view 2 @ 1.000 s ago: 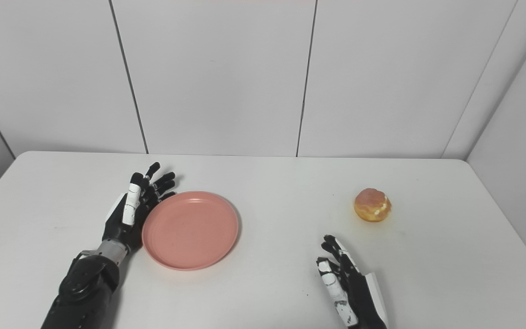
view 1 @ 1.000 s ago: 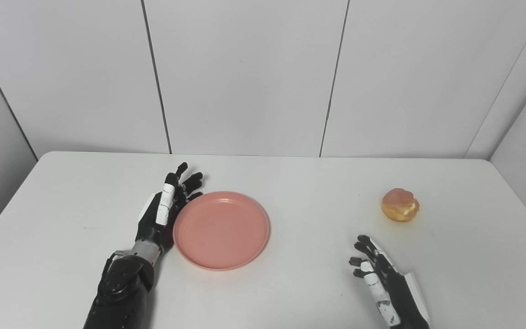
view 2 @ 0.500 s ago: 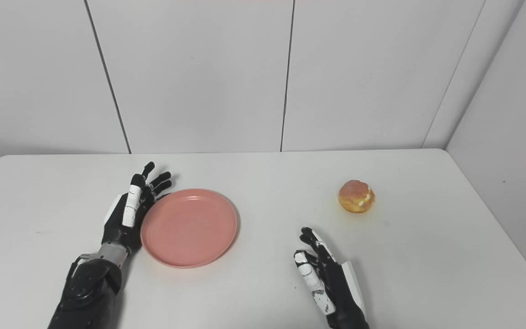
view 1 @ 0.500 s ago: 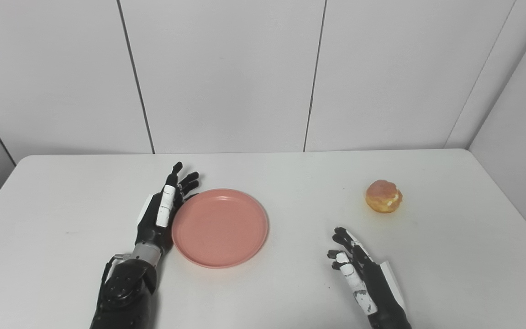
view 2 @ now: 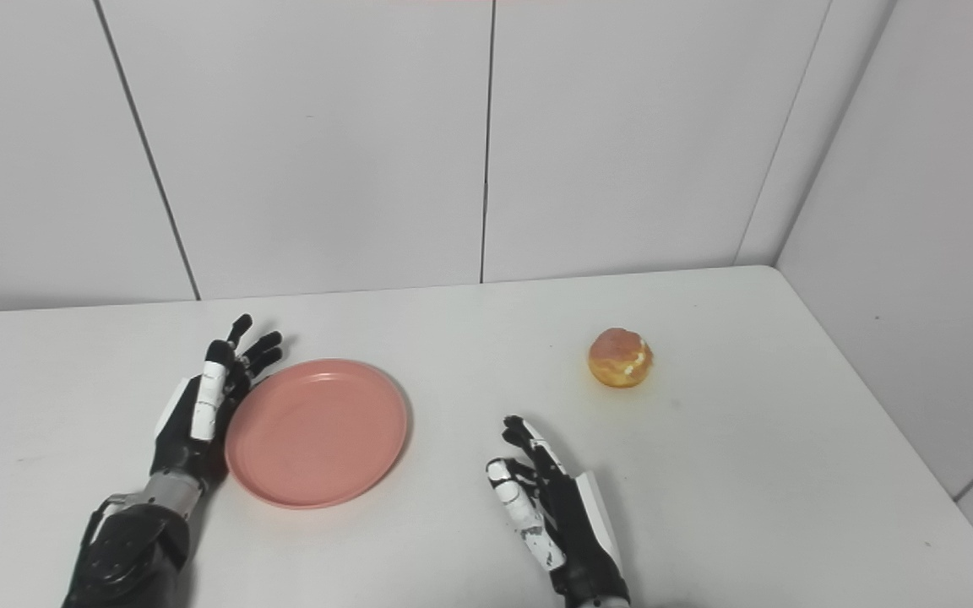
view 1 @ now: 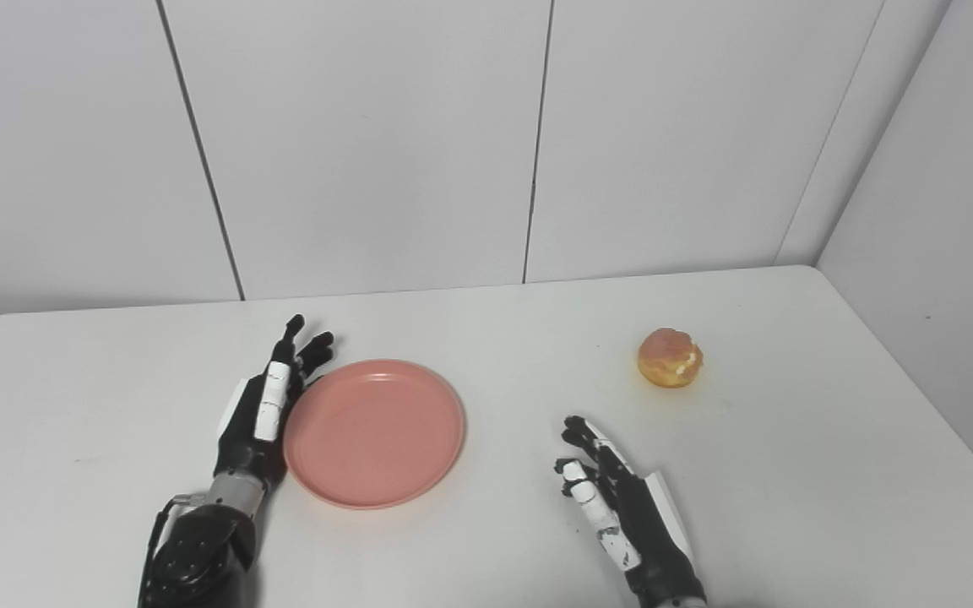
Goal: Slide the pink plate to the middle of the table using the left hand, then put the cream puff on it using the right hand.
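Observation:
A round pink plate [view 1: 375, 431] lies flat on the white table [view 1: 486, 338], left of the middle. My left hand [view 1: 263, 405] is open, fingers straight, resting edge-on against the plate's left rim. A golden cream puff [view 1: 670, 358] with a pinkish top sits on the table at the right. My right hand [view 1: 617, 498] is open and empty, low near the front edge, below and left of the cream puff and apart from it. The same things show in the right eye view: plate [view 2: 316, 431], cream puff [view 2: 620, 358], left hand [view 2: 199, 409], right hand [view 2: 550, 502].
The table's right edge [view 1: 917, 397] runs close to a white side wall. A white panelled wall stands behind the table's far edge. Bare tabletop lies between the plate and the cream puff.
The whole picture has shifted left, so the camera has turned right. The left hand stays against the plate's rim. The right hand sits a little farther from the cream puff.

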